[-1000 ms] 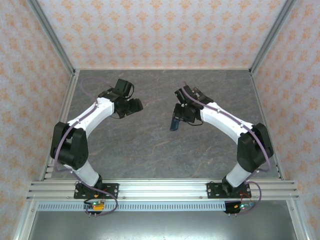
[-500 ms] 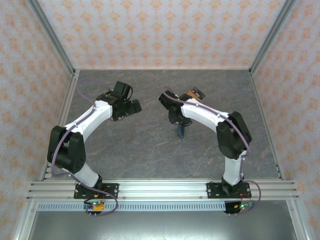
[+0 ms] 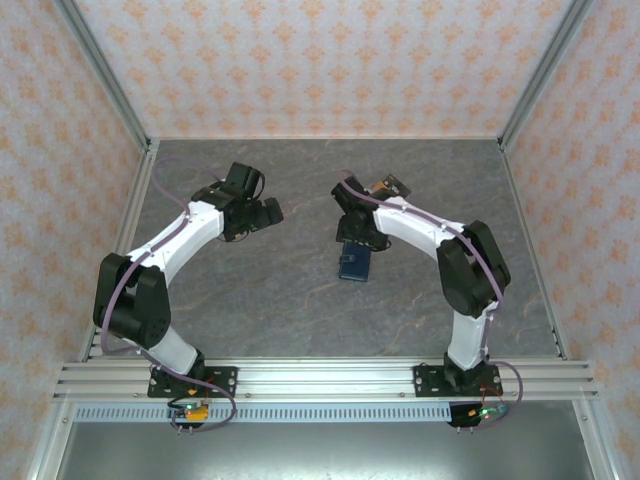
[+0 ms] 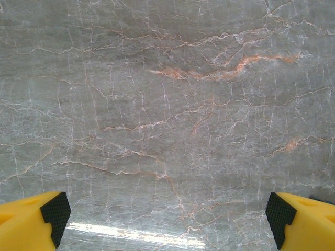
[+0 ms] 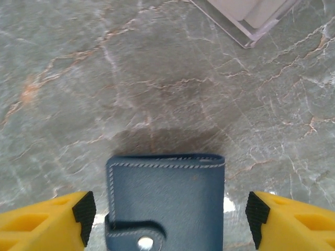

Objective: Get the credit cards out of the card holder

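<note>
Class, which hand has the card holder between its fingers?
The right hand: the closed navy card holder lies between its open fingers, untouched. The left hand faces marble table.

We find open table [image 4: 167,104] from nine to three o'clock before the left claw [image 4: 166,215]. The card holder [image 5: 165,193] lies between the right claw's [image 5: 170,215] fingers, with a clear plastic edge [image 5: 246,21] at one o'clock.

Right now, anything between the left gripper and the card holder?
No. In the top view, just bare tabletop lies between the left gripper and the card holder.
</note>
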You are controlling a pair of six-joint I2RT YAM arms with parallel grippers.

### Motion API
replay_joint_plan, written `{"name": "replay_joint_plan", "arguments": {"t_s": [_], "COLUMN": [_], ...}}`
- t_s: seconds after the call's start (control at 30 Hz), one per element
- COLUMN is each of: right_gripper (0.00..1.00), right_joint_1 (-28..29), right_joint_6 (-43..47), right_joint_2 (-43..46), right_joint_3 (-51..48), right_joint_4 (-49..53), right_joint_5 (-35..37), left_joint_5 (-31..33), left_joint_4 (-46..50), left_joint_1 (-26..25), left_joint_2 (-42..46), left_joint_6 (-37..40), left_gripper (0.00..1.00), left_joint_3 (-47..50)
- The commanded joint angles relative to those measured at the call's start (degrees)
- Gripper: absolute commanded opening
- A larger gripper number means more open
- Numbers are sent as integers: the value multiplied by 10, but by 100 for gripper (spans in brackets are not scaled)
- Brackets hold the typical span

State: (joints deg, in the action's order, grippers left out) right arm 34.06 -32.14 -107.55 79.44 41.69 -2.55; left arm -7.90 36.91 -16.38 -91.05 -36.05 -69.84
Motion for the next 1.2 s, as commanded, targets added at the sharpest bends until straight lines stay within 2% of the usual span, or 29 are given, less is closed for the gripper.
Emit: {"name": "replay_joint_plan", "arguments": {"t_s": [0.0,0.23,0.4,0.77,0.83,0.93,1.03,1.17], "right_gripper": [80,78,72,61,58,57,57,51], "right_joint_1": [-22,-31,-25,52,57,57,55,53], "right_joint_6": [-26,-22,-7,28,24,6,-34,-101], "right_joint_2": [-17,-63,-71,-89,-72,-13,56,126], "right_joint_3": [-15,12,21,52,39,-2,-66,-157], "right_joint_4": [-50,-57,-70,-69,-70,-72,-79,-96], "right_joint_5": [-53,-112,-153,-216,-208,-160,-119,-100], "left_joint_5": [9,6,3,-21,-33,-58,-85,-112], "left_joint_4": [18,26,29,18,12,3,-9,-12], "left_joint_1": [5,5,5,5,4,4,1,-16], "left_joint_2": [11,13,13,4,1,-8,-17,-35], "left_joint_6": [-6,-2,0,-2,-2,4,18,39], "left_gripper": [99,100,100,100,100,100,96,89], "left_joint_3": [3,3,3,4,5,6,3,-15]}}
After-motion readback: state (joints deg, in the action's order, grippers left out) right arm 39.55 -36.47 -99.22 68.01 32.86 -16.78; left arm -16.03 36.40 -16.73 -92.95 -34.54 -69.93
